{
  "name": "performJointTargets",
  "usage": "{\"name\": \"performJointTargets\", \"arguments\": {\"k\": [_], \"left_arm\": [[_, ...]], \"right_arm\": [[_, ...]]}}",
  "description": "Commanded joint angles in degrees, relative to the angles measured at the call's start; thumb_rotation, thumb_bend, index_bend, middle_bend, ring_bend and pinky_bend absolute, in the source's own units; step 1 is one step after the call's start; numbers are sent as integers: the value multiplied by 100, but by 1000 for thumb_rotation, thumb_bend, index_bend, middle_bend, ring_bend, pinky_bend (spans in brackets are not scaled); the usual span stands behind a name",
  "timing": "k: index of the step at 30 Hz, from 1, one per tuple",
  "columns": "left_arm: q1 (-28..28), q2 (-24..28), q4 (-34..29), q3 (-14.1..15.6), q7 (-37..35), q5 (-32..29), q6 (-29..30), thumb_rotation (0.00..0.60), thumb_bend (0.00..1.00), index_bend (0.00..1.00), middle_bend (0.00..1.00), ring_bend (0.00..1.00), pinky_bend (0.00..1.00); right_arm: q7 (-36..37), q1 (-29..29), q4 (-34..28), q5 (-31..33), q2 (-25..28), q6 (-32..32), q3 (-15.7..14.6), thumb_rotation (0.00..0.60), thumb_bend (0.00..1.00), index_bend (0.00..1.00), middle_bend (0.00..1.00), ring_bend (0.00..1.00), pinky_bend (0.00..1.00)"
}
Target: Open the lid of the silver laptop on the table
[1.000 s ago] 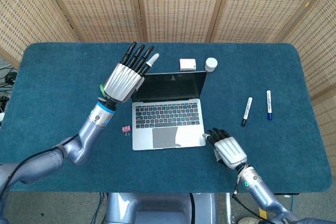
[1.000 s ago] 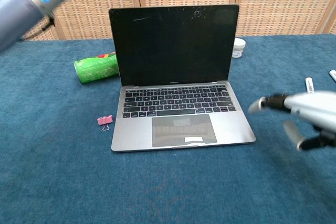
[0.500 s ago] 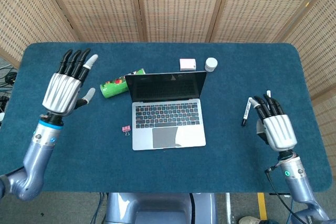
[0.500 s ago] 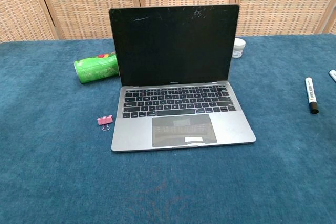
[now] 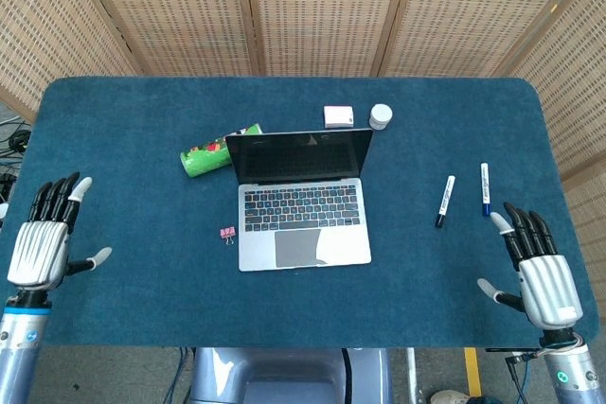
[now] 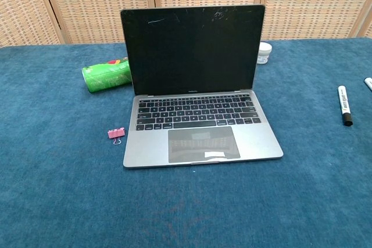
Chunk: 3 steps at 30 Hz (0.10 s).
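1. Head view: the silver laptop (image 5: pixel 301 198) sits mid-table with its lid raised and the dark screen upright, as half a second ago. Both hands have drawn back toward the near edge since then. The left hand (image 5: pixel 40 245) is now at the near left corner of the table (image 5: pixel 114 139), and the right hand (image 5: pixel 542 276) at the near right corner, well apart from the laptop. Each hand holds nothing, fingers straight and slightly spread, thumb out to the side, pointing toward the far side. Both forearms are cut off by the bottom edge of the frame.
2. Head view, the rest: a green can (image 5: pixel 216 151) lies on its side, its right end hidden behind the lid. A pink clip (image 5: pixel 227 232) lies just left of the laptop base. A small white box (image 5: pixel 337 116) and white jar (image 5: pixel 380 116) stand behind the screen; two markers (image 5: pixel 445 200) lie to the right.
3. Chest view: neither hand shows any more. The laptop fills the centre, unchanged. The jar is partly hidden by the screen, and the far-right marker is cut off by the frame edge.
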Motion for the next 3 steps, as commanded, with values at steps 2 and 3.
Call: {"name": "performJointTargets", "arguments": {"k": [2, 3], "left_arm": [[393, -166, 253, 266, -256, 277, 270, 600, 0, 0, 0, 0, 0], [427, -141, 233, 277, -221, 289, 271, 600, 0, 0, 0, 0, 0]], "right_arm": [[-257, -224, -294, -159, 156, 189, -88, 600, 0, 0, 0, 0, 0], [-300, -247, -329, -177, 166, 199, -92, 600, 0, 0, 0, 0, 0]]}}
